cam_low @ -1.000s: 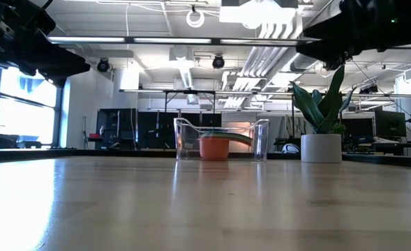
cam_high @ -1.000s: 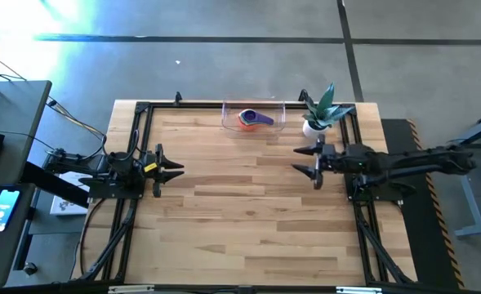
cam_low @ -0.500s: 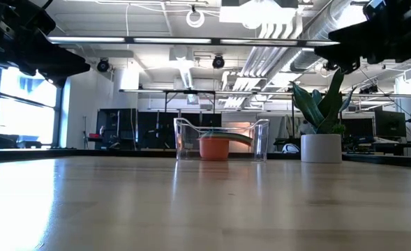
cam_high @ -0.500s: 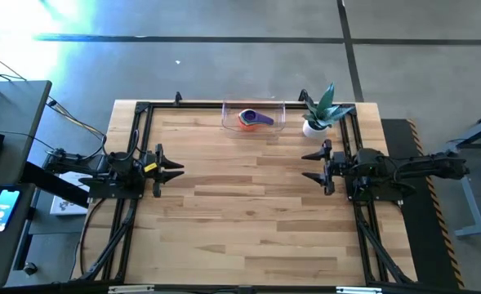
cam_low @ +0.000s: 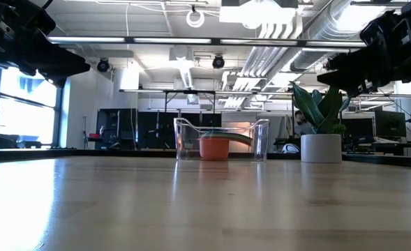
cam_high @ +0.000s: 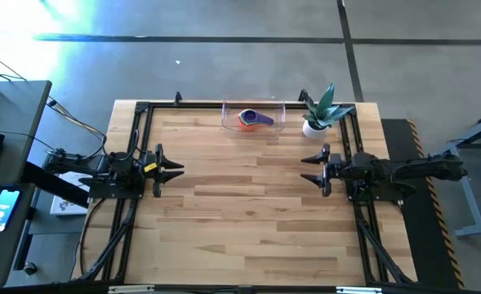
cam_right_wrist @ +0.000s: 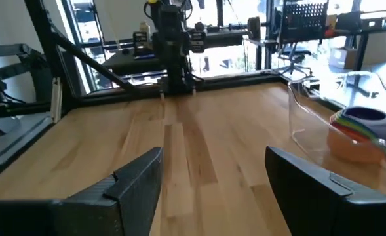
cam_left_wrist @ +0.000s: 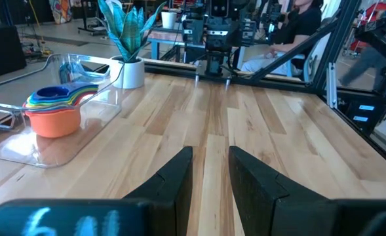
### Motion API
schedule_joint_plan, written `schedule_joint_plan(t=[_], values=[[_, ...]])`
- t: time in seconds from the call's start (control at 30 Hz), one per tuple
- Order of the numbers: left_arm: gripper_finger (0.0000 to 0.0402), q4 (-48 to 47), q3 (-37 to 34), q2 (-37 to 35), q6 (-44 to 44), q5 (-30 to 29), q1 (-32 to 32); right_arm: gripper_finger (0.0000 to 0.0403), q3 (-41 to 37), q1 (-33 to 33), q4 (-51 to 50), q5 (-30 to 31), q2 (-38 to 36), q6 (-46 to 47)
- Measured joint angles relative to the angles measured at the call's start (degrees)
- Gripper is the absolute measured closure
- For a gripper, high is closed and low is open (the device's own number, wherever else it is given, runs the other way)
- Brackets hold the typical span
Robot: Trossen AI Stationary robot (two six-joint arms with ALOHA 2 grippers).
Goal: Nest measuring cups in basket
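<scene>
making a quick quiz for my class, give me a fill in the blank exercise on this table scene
1. The stack of coloured plastic measuring cups sits inside the clear plastic ____.
2. The outermost, bottom cup of the stack is coloured ____.
3. Beside the clear rectangular basket, toward the right arm's side, stands a small white pot holding a green ____.
4. The left gripper and the right gripper both hold ____.

Missing words: basket; orange; plant; nothing
</scene>
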Motion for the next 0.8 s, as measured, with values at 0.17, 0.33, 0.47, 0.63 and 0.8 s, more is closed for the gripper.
schedule_joint_plan(t=[0.17, 0.33, 0.47, 0.63, 0.8], values=[[0.0312, 0.00, -0.01, 0.00, 0.00, 0.00, -0.01, 0.0144, 0.00, -0.01, -2.84, 1.33, -0.02, 2.19], [0.0312, 0.00, -0.02, 0.00, 0.00, 0.00, 0.00, 0.0144, 0.00, 0.00, -5.75, 1.06, 0.00, 1.01], [0.0312, 0.00, -0.02, 0.00, 0.00, 0.00, -0.02, 0.0144, 0.00, 0.00, -6.52, 1.04, 0.00, 0.99], [0.0312, 0.00, 0.00, 0.00, 0.00, 0.00, 0.00, 0.0144, 0.00, 0.00, -6.50, 1.02, 0.00, 1.01], [0.0312, 0.00, -0.01, 0.00, 0.00, 0.00, 0.00, 0.0144, 0.00, 0.00, -6.50, 1.02, 0.00, 0.99]])
